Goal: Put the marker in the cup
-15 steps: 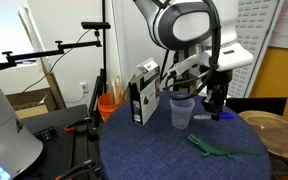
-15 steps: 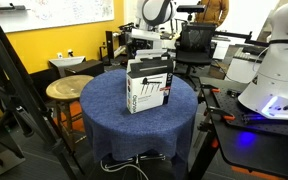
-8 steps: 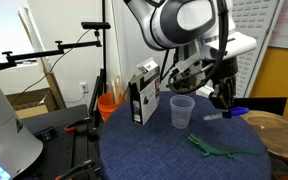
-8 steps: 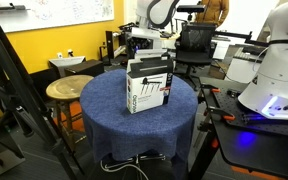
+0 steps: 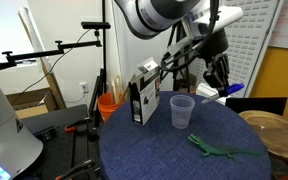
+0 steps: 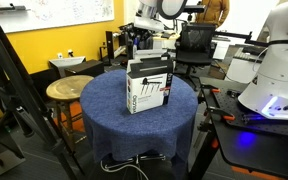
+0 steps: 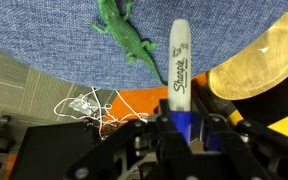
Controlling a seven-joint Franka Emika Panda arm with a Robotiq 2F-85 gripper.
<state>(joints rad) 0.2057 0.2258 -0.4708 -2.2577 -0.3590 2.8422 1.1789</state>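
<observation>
One marker [image 7: 178, 60] is noted, gripped at its blue end by the claw [image 7: 182, 126], which is clenched on it. The whitish barrel with black print is seen pointing up the frame in the wrist view, slim and cylindrical. In an exterior view the claw [image 5: 220, 82] is held in the air at right of centre, with the marker [image 5: 228, 90] clear of the worktop [image 5: 154, 150] and up and to the right of the cup [image 5: 181, 110]. One cup is counted: translucent greyish plastic, tapered, upright, open mouth up, at mid frame on the worktop. One round worktop is recorded, draped in dark blue cloth of fine weave. One black-and-white carton [image 5: 141, 95], boxy and upright, stands just left of the cup and is also seen at centre frame [image 6: 147, 85]. One green toy lizard [image 7: 131, 40], long-tailed, lies flat on the cloth at lower right [image 5: 213, 149]. One orange bucket [image 5: 108, 104] sits behind the worktop's left edge. One round wooden stool [image 7: 260, 66] is seen, smooth-topped.
</observation>
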